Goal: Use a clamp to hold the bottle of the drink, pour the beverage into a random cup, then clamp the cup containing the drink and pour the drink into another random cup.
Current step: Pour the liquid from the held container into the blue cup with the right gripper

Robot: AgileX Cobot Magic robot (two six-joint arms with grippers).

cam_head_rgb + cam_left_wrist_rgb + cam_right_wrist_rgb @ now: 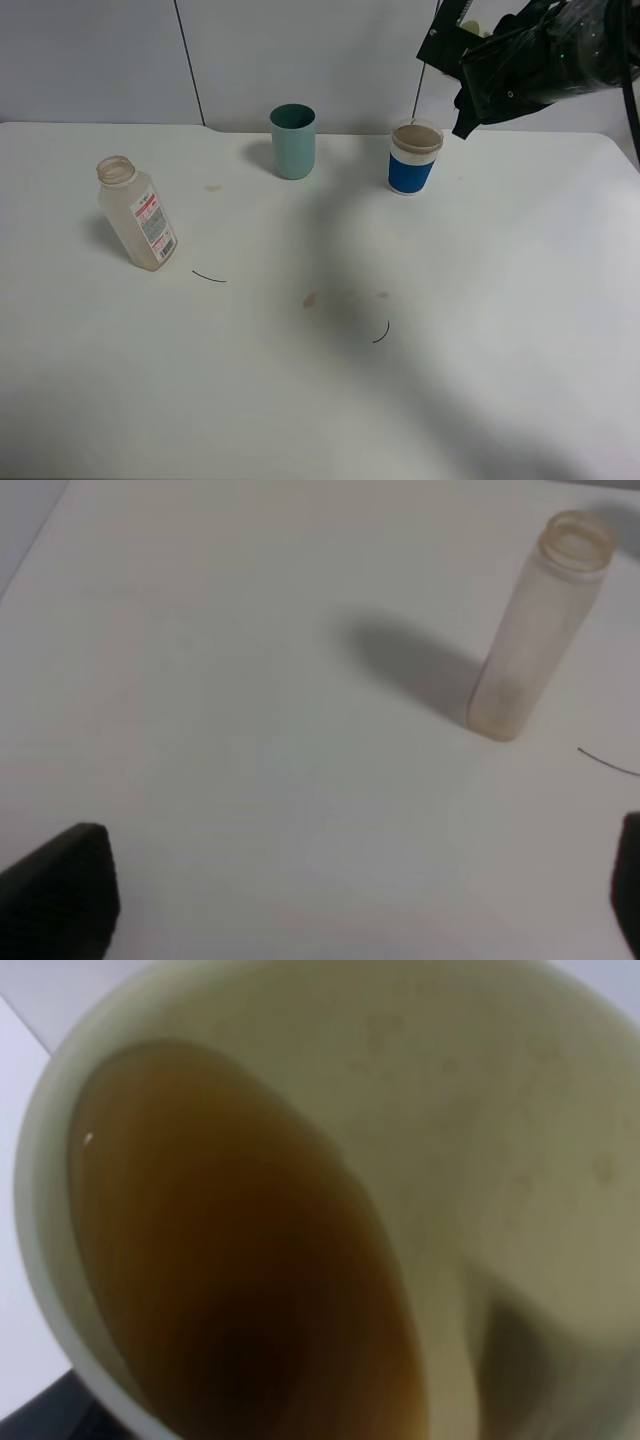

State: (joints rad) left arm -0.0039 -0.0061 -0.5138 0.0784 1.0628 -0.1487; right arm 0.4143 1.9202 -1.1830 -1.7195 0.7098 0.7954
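Right-hand gripper (478, 40), a bulky arm end wrapped in black cover, hangs at the upper right of the high view, raised above and just beside the short cup with a blue lower body and white band (413, 158); its fingers are lost in the wrapping, though a sliver of pale yellow-green shows at its upper edge, and a thin dark line runs down from it toward the blue cup's rim. That cup stands upright on the white table (480, 330) and looks brown at the top. To its left stands the teal straight-sided cup (292, 141), well apart, and far left the small clear plastic bottle with a white and pink-red label (137, 213), upright, uncapped and nearly empty. Brown drips (311, 298) mark the table's middle. From the left wrist, the left gripper's dark tips (330, 880) sit at opposite edges of the view — spread wide, holding nothing — over bare table, with the bottle (535, 630) near but untouched. From the right wrist, the pale yellow-green plastic cup (520, 1130) fills the view, tilted, with dark brown liquid (230, 1260) pooled against one side up to the rim — the closed right gripper is clamped on it.
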